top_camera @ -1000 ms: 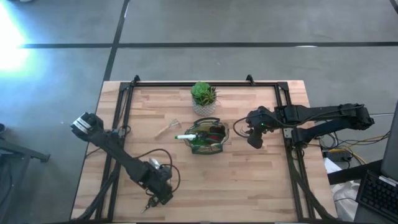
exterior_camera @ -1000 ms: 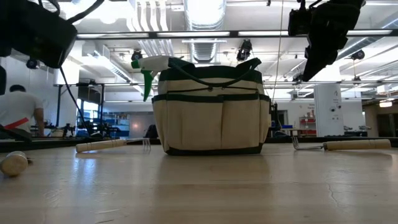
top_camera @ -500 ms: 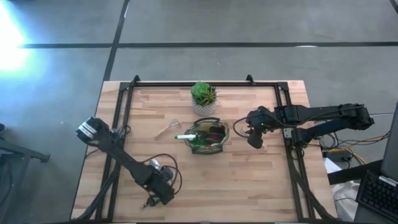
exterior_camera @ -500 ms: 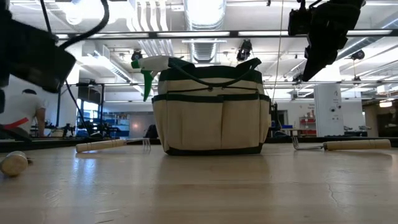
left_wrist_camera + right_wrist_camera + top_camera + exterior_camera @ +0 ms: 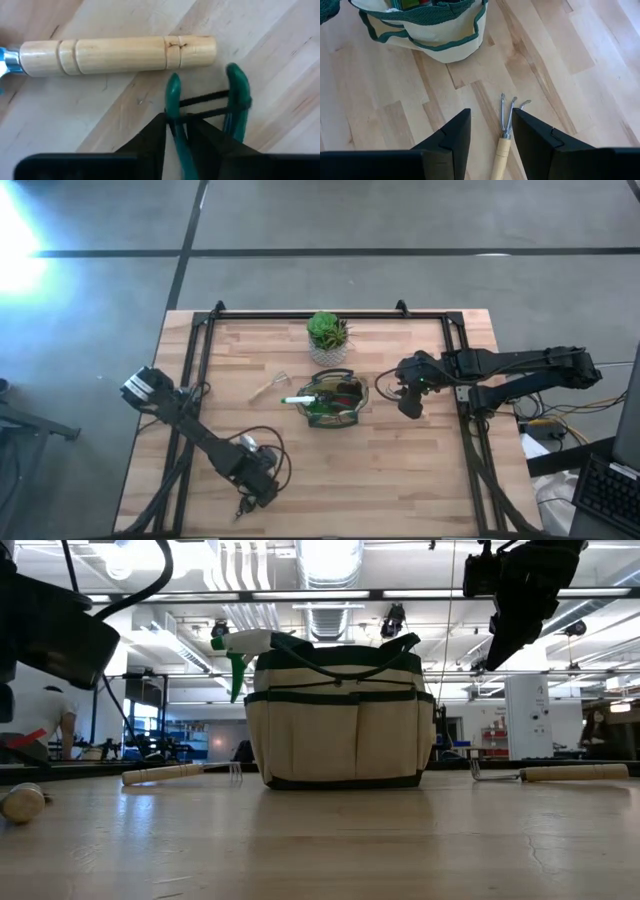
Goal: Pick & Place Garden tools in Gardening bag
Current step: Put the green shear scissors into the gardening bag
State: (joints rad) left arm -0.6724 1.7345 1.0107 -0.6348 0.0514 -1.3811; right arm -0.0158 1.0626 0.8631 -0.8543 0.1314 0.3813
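Left end effector on a green-handled tool, bag sitting mid-surface

Left end effector (image 5: 177,131) is down at the near-left of the surface (image 5: 400,470), fingers pinching one green handle of a green-handled tool (image 5: 235,100), with a wooden-handled tool (image 5: 117,55) lying just beside it. Gardening bag (image 5: 333,400) stands in the middle, already stuffed with tools, another wooden-handled one (image 5: 268,388) to its left. Right end effector (image 5: 490,132) hangs spread apart above the rake fork (image 5: 506,130), right of the bag.

A pale wooden table (image 5: 400,470) with a black frame fills the frame's centre. On it stand a potted plant (image 5: 327,335), a bag (image 5: 331,400), a rake (image 5: 270,388) at centre-left, and a wooden-handled tool (image 5: 117,55) lower left.
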